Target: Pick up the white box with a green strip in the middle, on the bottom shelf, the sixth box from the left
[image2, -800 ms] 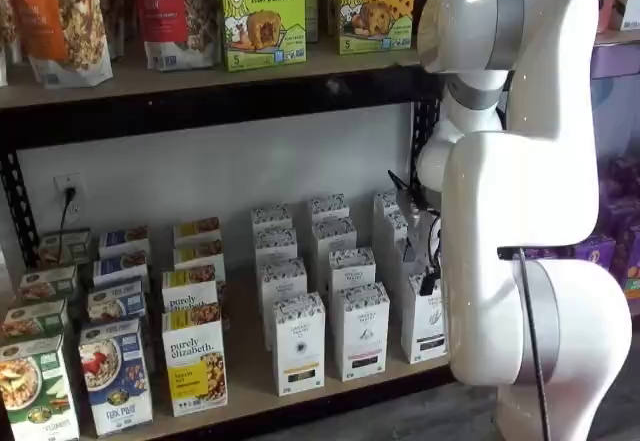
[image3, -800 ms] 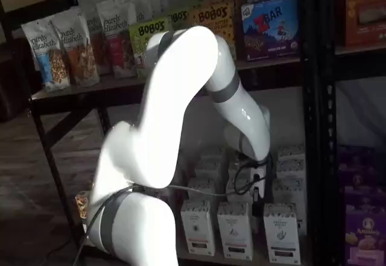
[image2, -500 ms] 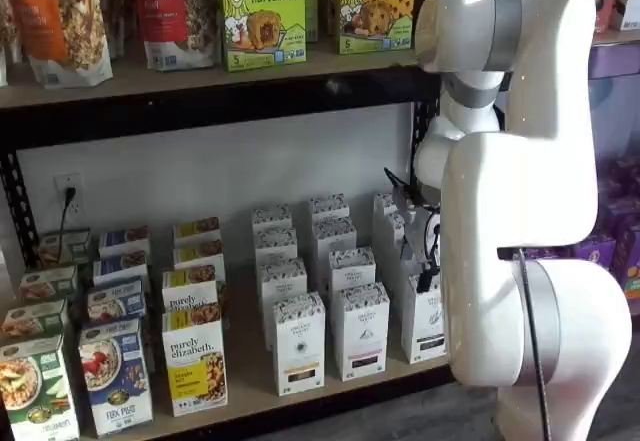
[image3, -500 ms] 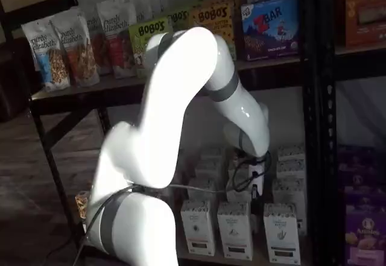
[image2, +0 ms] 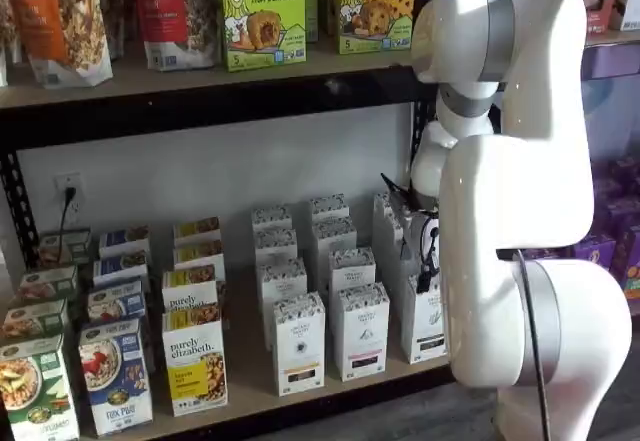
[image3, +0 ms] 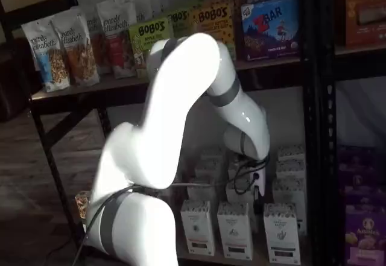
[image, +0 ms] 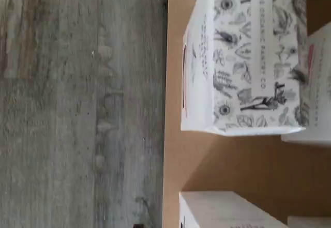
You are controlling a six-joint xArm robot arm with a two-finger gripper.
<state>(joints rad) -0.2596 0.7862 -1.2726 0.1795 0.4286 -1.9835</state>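
The white box (image2: 424,327) stands at the front of the rightmost column of white cartons on the bottom shelf (image2: 249,359), and the arm partly covers it. It also shows in a shelf view as the white box (image3: 280,232). My gripper (image2: 424,265) hangs just above and behind it. Only dark parts and a cable show on the gripper (image3: 259,189), and nothing is held. In the wrist view, a white carton with a grey patterned top (image: 247,57) stands at the front edge of the tan board (image: 232,161).
Two more columns of alike white cartons (image2: 360,329) stand to the left, then colourful cereal boxes (image2: 195,361). The higher board carries Bobo's boxes (image2: 262,11) and granola bags. A black rack post (image3: 318,127) stands to the right. Grey wood floor (image: 77,109) lies before the shelf.
The arm's upper links have shifted slightly and the wrist has sunk a little closer to the white cartons. No box has moved.
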